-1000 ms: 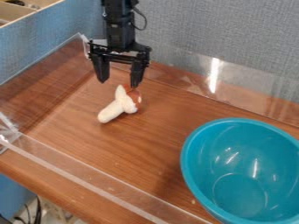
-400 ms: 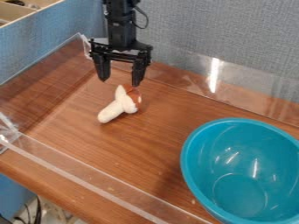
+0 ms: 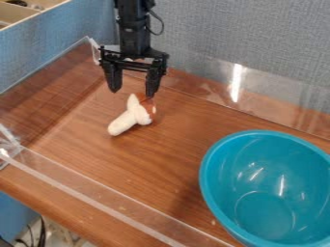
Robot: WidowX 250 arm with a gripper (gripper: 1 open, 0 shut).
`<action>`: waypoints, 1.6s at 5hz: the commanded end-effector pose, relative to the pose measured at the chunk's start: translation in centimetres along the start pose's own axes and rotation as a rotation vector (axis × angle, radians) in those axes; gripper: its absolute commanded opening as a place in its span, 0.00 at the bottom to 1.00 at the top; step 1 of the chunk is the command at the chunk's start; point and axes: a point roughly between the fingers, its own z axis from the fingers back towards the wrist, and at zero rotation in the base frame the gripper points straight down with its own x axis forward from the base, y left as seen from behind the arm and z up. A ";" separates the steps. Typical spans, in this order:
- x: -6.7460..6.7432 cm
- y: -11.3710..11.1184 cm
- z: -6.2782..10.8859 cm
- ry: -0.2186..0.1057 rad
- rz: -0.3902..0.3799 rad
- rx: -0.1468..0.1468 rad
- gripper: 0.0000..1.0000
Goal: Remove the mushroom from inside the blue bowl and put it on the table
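The cream-white mushroom point(image 3: 130, 115) lies on its side on the brown wooden table point(image 3: 77, 116), its reddish-brown cap end pointing right. My gripper point(image 3: 133, 85) hangs open just above and behind it, black fingers spread, holding nothing. The turquoise blue bowl point(image 3: 268, 185) sits at the front right of the table with nothing inside it.
Low clear acrylic walls point(image 3: 91, 198) run along the table's front, left and back edges. A blue-grey wall rises behind the arm. A cardboard box point(image 3: 33, 14) stands at the upper left, outside the table.
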 end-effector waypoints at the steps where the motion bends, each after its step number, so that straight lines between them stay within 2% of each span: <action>1: 0.6 -0.7 2.5 -0.068 -0.018 0.016 1.00; 3: 0.4 -1.2 3.1 -0.071 -0.022 0.033 1.00; 8: 1.4 -1.2 2.2 -0.060 0.010 0.029 1.00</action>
